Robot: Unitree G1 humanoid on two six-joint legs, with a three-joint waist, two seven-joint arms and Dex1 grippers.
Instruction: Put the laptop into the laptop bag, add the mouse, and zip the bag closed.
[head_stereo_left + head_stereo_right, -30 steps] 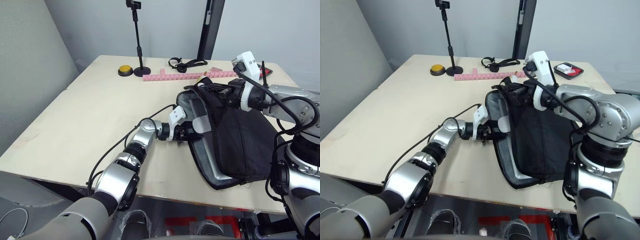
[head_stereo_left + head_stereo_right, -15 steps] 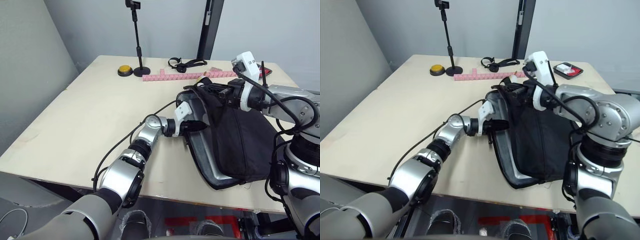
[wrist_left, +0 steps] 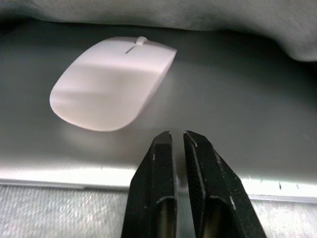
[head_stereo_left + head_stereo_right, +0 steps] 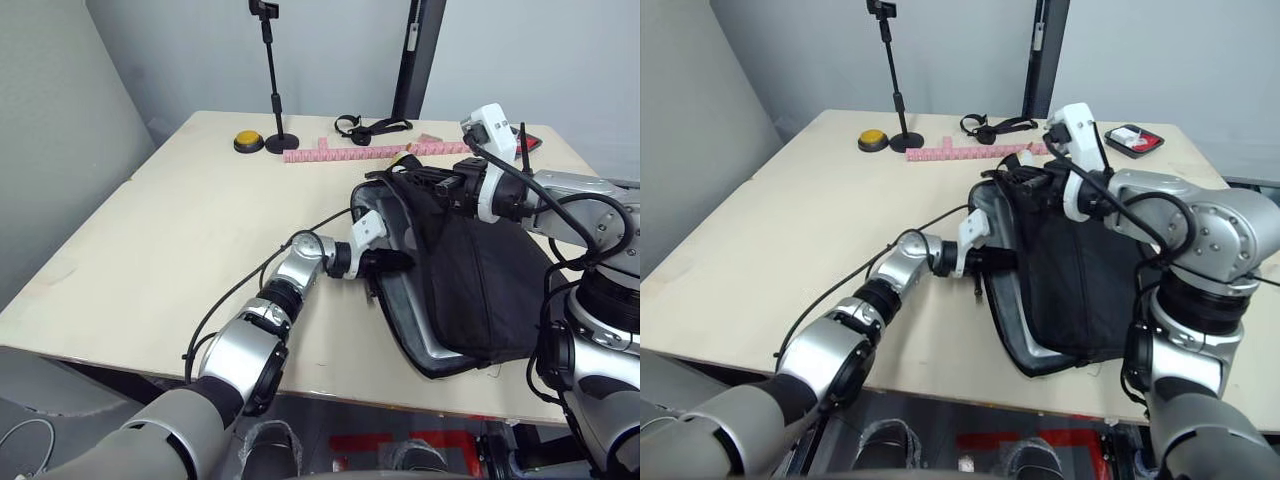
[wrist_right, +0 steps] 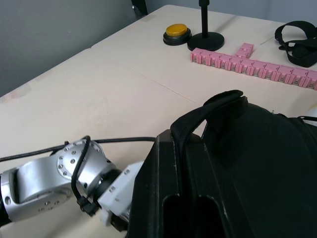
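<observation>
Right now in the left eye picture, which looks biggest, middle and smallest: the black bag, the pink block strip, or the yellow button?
1. The laptop bag, largest by far.
2. The pink block strip.
3. The yellow button, smallest; both small things sit farther from the camera.

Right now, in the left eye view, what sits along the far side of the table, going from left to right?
Yellow button → black stand → pink block strip → black strap. Past these the right claw and the laptop bag crowd together, so I stop there.
</observation>
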